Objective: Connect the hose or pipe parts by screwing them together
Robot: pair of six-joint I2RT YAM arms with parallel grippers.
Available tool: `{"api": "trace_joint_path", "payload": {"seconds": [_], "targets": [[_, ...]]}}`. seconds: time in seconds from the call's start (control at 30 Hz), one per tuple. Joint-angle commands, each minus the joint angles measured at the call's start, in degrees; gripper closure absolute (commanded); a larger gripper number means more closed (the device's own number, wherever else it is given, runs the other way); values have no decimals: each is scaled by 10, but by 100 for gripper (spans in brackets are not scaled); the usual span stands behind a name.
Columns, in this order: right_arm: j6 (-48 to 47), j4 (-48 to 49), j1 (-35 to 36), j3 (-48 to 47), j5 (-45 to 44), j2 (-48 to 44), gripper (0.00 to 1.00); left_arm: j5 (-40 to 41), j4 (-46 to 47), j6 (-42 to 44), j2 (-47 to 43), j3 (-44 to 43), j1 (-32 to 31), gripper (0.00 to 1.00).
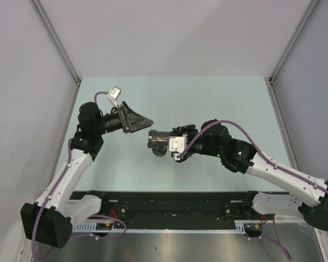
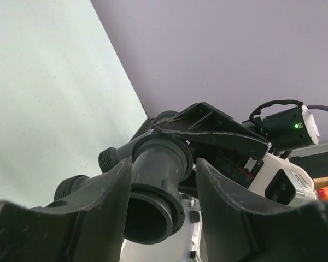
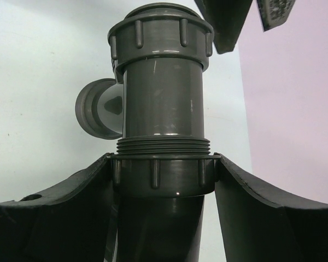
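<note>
Where the straight tube (image 3: 161, 98) meets the branched fitting (image 3: 97, 109), the two dark grey parts form one piece held in the air above the pale green table (image 1: 208, 98), near its centre. A band of exposed thread shows just above the lower ribbed collar (image 3: 153, 188). How tightly the joint is screwed cannot be determined.

The tube's free end is an open mouth with a dark bore, facing the left wrist camera. One round port of the branched fitting projects to the side.

The right gripper (image 3: 163, 164) is clamped on the lower ribbed collar, one finger (image 3: 71, 207) on each side.

The left gripper (image 2: 163, 164) faces the tube's free end. Its fingers (image 2: 98, 207) stand apart, both off to one side of that end.
</note>
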State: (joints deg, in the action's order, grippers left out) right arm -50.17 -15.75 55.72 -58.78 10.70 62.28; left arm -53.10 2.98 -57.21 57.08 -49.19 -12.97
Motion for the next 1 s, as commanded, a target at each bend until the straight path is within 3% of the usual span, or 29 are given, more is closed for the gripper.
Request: {"api": "trace_joint_path", "payload": {"seconds": [0.0,0.4,0.97], "targets": [[-12,30,11,-27,-25,-1,100,-41,8,-32,1,1,2,46],[-19,17,16,-27,-49,14,100,-85,3,-5,8,34,2,50],[-8,-2,-18,-27,-84,-15,100,-18,-52,102,-42,46,12,44]]}}
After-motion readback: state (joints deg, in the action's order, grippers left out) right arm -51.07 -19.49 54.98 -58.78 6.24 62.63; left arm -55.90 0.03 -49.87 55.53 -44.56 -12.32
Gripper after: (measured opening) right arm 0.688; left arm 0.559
